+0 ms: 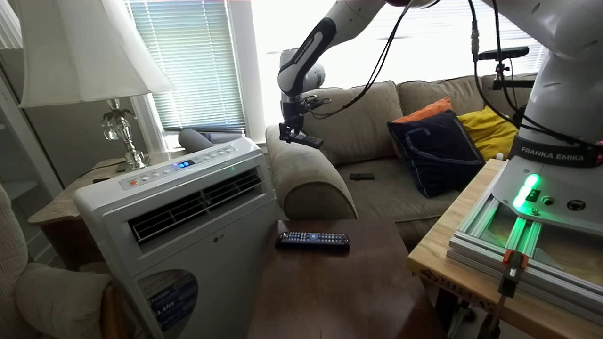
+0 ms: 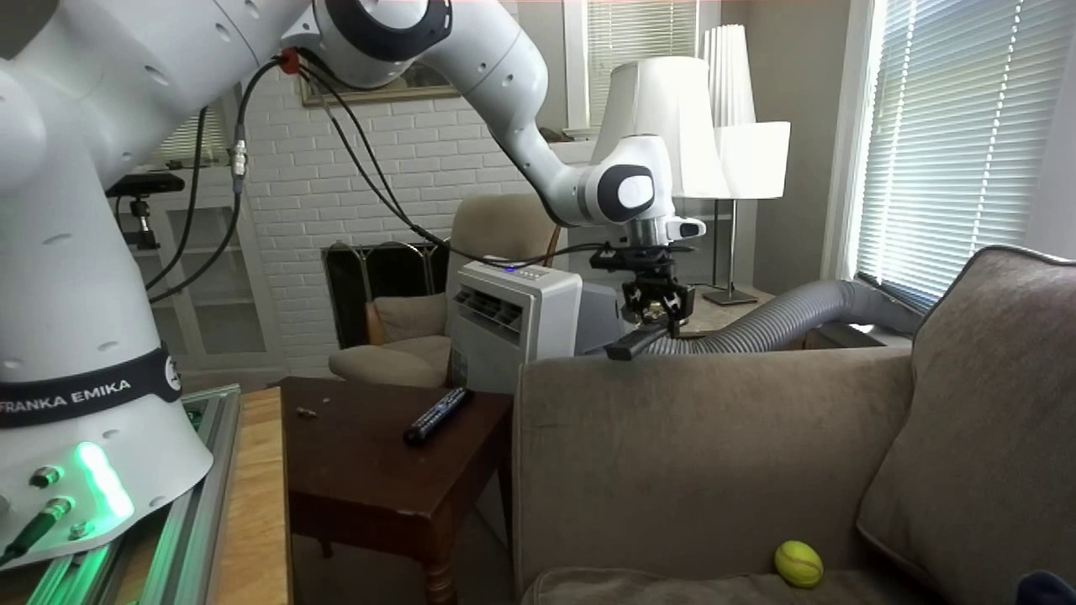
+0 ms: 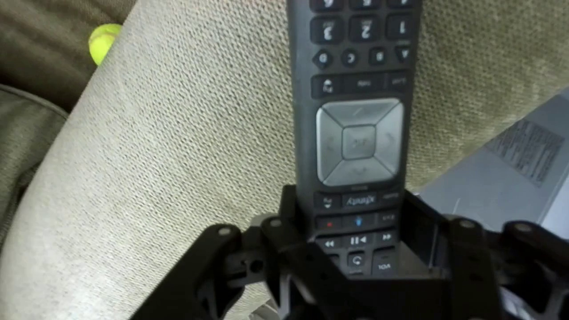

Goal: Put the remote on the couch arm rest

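Note:
The remote is slim and black with a grey square pad. My gripper is shut on it near one end, with a finger on each long side. The remote also shows in both exterior views, jutting out from the gripper and slightly tilted. The couch arm rest is rounded grey-olive fabric and lies beneath the remote, also in an exterior view and the wrist view. The remote is over its top; I cannot tell whether they touch.
A dark remote with bluish buttons lies on the wooden table. A small black object lies on the couch seat. A white air conditioner stands beside the arm rest. A tennis ball is on the seat.

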`<control>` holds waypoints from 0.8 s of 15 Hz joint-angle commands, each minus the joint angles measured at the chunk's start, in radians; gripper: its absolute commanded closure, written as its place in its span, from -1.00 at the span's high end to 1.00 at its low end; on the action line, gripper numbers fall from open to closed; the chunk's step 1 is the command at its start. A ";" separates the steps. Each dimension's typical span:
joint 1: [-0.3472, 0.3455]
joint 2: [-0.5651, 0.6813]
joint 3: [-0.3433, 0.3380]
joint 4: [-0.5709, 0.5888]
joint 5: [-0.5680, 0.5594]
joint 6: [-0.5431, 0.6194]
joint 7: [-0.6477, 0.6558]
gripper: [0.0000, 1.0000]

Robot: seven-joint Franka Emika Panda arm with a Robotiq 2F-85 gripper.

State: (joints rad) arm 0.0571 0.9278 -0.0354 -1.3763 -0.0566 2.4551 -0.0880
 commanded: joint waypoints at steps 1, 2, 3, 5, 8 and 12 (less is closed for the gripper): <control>0.047 0.011 -0.080 0.013 -0.021 0.003 0.209 -0.39; 0.057 0.010 -0.100 0.015 -0.021 -0.006 0.261 -0.39; 0.067 0.016 -0.120 0.019 -0.020 -0.013 0.315 -0.39; 0.088 0.020 -0.158 0.022 -0.018 -0.027 0.423 -0.39; 0.121 0.039 -0.206 0.048 -0.014 -0.076 0.586 -0.39; 0.156 0.059 -0.245 0.076 -0.005 -0.176 0.798 -0.39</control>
State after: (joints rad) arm 0.1842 0.9481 -0.2475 -1.3667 -0.0576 2.3637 0.5587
